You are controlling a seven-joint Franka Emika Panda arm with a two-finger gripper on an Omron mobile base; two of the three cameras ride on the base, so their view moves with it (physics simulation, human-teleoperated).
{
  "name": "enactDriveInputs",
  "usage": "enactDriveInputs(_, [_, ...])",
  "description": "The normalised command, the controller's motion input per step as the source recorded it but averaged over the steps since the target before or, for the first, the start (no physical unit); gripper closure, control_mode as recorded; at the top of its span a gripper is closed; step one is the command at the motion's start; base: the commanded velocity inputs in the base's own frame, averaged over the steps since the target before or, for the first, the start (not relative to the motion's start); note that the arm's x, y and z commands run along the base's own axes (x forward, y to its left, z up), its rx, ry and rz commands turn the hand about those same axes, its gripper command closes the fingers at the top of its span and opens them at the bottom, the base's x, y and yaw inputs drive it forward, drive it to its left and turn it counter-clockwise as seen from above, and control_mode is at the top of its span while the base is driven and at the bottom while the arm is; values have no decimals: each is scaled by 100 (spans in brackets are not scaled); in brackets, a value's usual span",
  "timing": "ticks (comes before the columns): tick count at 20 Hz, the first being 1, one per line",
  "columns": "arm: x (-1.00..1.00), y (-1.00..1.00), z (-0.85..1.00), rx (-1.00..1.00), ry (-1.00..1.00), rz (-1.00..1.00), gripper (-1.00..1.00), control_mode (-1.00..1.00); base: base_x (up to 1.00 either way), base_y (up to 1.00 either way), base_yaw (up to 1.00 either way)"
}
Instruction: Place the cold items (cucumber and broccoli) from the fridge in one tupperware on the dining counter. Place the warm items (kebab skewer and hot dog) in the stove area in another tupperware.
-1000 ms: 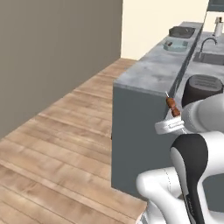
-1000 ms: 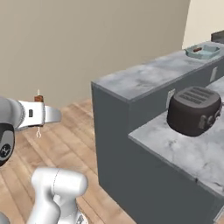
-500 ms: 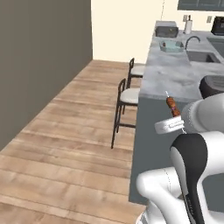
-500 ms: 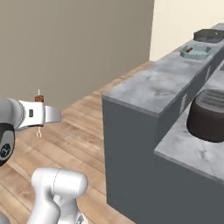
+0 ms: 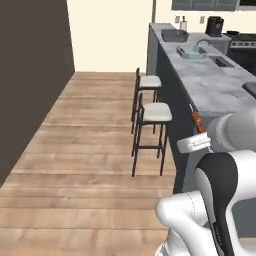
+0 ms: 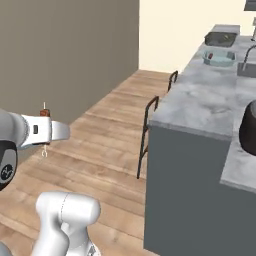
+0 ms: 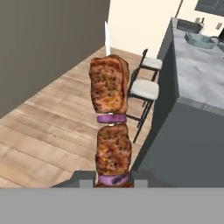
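Standing upright in the end effector (image 7: 113, 178), kebab skewer (image 7: 109, 113), tip up.

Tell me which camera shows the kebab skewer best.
Hand view: the kebab skewer stands close and large, meat chunks and purple onion distinct, pinched by the gripper. Left base view gives a small reddish sliver; right base view just a tip.

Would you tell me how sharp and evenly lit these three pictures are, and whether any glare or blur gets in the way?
Hand view: the kebab skewer is close and slightly soft, its grill marks readable. Left base view: flat, even light, no glare on the grey counter; the stools look coarse. Right base view: the far tupperware is pixelated, contents unclear.
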Motion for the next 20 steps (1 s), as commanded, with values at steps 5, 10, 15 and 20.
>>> enactDriveInputs(5, [0, 0, 0, 0, 0, 0, 100, 100, 64, 100, -48])
enactDriveInputs(10, [0, 0, 0, 0, 0, 0, 100, 100, 78, 100, -60])
enactDriveInputs(15, [0, 0, 0, 0, 0, 0, 100, 100, 82, 100, -60])
enactDriveInputs(20, [0, 0, 0, 0, 0, 0, 100, 100, 79, 100, -52])
